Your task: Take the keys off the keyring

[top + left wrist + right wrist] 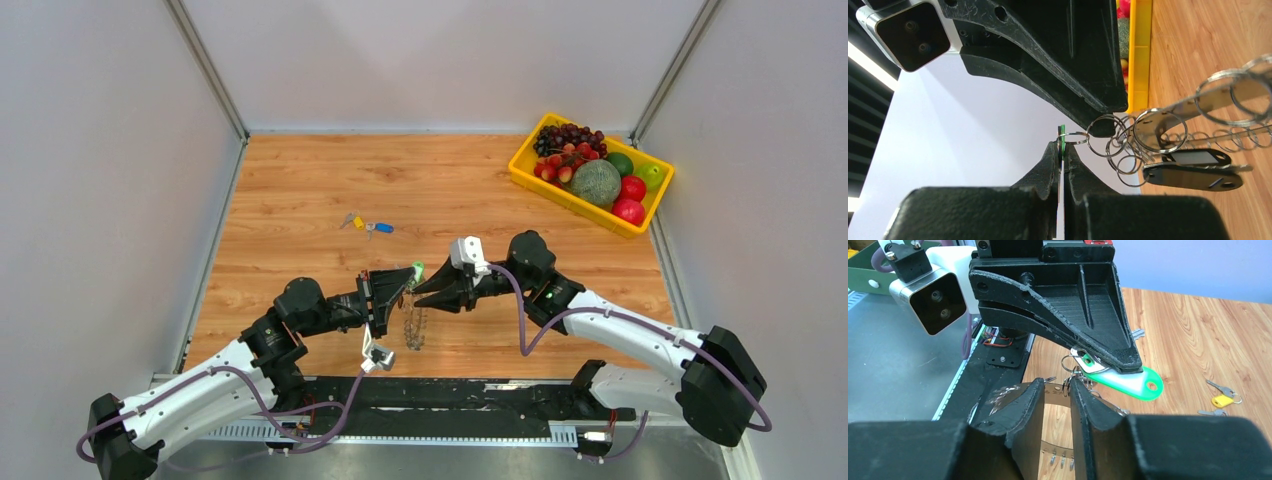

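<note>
My keyring (413, 325) dangles as a silver strip of small rings with black fobs (1193, 177), its green tag (1128, 382) pinched in my left jaws. Beyond the keyring, leftward, two loose keys (358, 222), yellow- and blue-headed, lie flat on the counter (300, 180).

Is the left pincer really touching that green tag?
Touching. The left wrist view shows the left pincer clamped on the green tag, edge-on, no gap.

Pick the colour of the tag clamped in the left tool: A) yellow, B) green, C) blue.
B: the green tag sits pinched in the left tool, while the yellow tag and blue tag lie loose on the table.
</note>
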Robot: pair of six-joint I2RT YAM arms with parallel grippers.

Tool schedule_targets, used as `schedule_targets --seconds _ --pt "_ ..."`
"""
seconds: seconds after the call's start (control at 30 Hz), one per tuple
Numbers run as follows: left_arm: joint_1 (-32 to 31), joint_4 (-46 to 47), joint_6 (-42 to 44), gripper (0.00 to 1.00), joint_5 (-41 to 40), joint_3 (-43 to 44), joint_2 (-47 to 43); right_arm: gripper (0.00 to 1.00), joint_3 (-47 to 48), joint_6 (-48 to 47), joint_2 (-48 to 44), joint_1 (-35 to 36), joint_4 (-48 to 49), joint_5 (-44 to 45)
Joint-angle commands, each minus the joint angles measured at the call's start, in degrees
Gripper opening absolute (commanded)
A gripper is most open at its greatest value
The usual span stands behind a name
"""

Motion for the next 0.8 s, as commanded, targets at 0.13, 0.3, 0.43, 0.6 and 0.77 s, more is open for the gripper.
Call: schedule_targets --seconds 0.13,0.3,0.43,0.6,0.77 --pt "-0.3 4.1 -1.1 0.00 2.0 0.8 -1.5 0.23 0.2 0.0 -0.7 0.3 2.3 -2.2" --pt "-0.3 4.1 -1.2 0.00 2.5 0.7 -1.6 0.12 1.3 0.1 0.2 0.2 2.5 -2.5" --pt "-0.2 4.1 -1.3 0.00 2.4 0.7 -1.8 0.03 1.6 1.0 1.0 0.2 3.0 -1.3" --pt "-0.2 4.2 -1.3 0.00 2.4 0.8 -1.8 0.10 1.1 2.6 1.1 0.3 4.7 -0.5" --pt "-0.3 4.2 -1.4 0.00 2.4 0.8 -1.8 0.13 1.0 2.8 1.4 0.3 5.3 -0.5"
